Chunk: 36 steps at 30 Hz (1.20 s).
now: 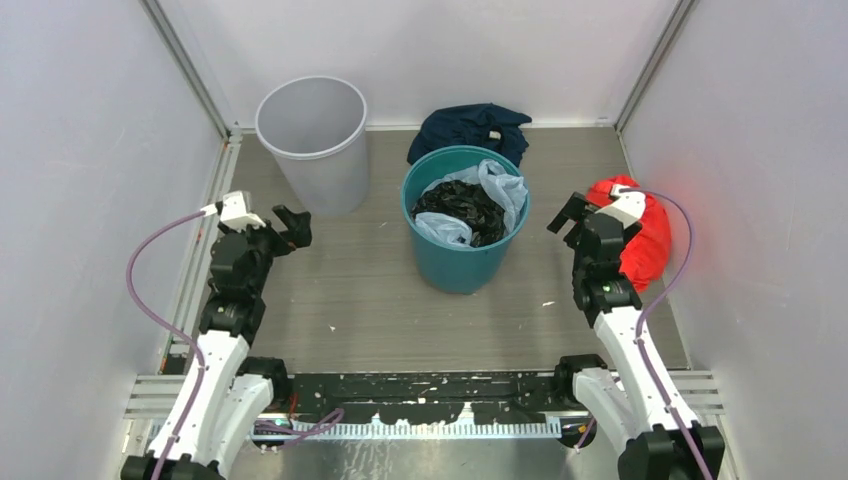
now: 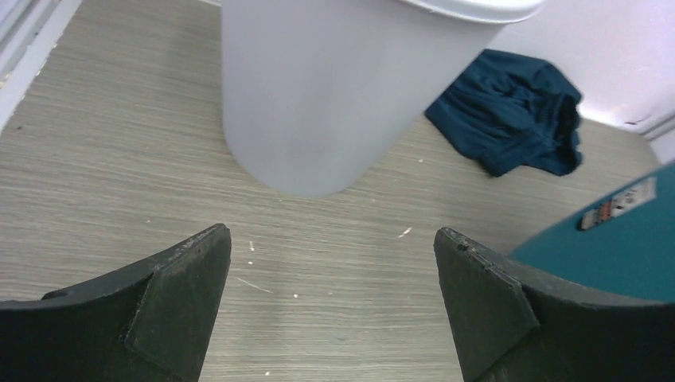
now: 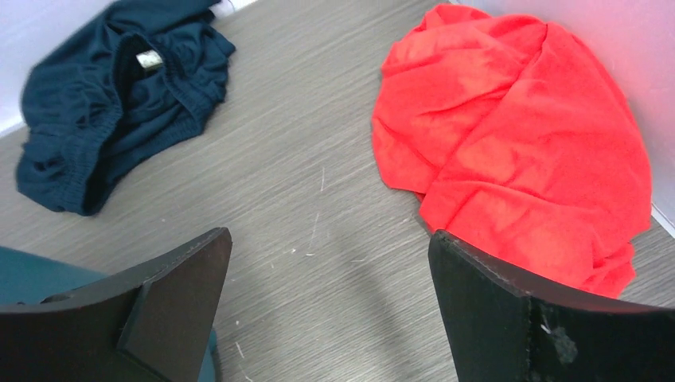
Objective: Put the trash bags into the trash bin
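There are two bins on the table. One is the light grey trash bin [image 1: 312, 140], the other a teal-green bin [image 1: 463, 262]. I count one black trash bag [image 1: 462, 208], crumpled and glossy, and it sits inside the teal-green bin. One pale blue plastic bag [image 1: 503, 184] is bunched beside it in that same bin. There is also one dark navy garment [image 1: 470, 128] and one red cloth bundle [image 1: 650, 240], both lying on the table.

Both arms are raised, and there are two grippers. The left gripper [image 2: 330, 232] has its two fingers [image 2: 183, 278] spread as wide as they go, with nothing between them and nothing touching them. The grey bin stands just ahead of those fingers, set a little towards the left one. The teal-green bin's wall shows just outside the right finger, and the navy garment lies further ahead on that side.

The right gripper [image 3: 328, 235] is spread just as wide and also holds nothing. The red bundle lies ahead of its right finger, reaching down beside it. The navy garment lies well ahead of its left finger. A sliver of the teal-green bin shows under that left finger.

The black bag lies between the two grippers, clear of all four fingers.
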Each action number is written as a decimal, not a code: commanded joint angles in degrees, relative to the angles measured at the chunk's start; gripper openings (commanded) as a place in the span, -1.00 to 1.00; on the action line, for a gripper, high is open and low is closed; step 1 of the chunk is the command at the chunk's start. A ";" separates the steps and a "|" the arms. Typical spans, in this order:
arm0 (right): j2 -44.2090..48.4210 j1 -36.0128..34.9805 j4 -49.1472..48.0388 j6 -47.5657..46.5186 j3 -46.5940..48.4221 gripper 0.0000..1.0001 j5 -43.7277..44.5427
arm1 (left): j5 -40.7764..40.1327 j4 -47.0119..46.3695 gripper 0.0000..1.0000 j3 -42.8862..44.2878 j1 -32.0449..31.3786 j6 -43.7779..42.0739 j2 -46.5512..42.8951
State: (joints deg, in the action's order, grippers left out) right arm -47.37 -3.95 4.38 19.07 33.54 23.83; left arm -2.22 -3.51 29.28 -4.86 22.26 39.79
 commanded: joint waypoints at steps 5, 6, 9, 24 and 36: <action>9.25 0.21 1.30 1.69 4.13 1.00 -1.62 | 7.97 5.11 0.99 5.70 -0.23 1.60 -7.33; 10.17 0.17 2.12 3.99 4.15 1.00 0.00 | 8.11 6.56 1.00 7.21 -0.23 1.63 -6.39; 13.13 0.19 6.97 13.18 5.00 1.00 6.75 | 8.36 11.08 1.00 12.26 -0.23 2.46 -3.63; 15.50 0.25 17.91 16.89 19.08 1.00 -14.19 | 25.09 22.58 1.00 30.79 -0.34 2.71 3.16; 9.68 0.18 23.10 21.23 29.64 1.00 -26.37 | 36.96 14.75 0.99 33.36 -0.68 16.17 8.94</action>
State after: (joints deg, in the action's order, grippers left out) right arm -37.26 -3.88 26.59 38.30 59.94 5.06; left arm 30.92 14.85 60.64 -4.95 33.98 47.64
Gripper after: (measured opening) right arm 0.997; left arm 0.996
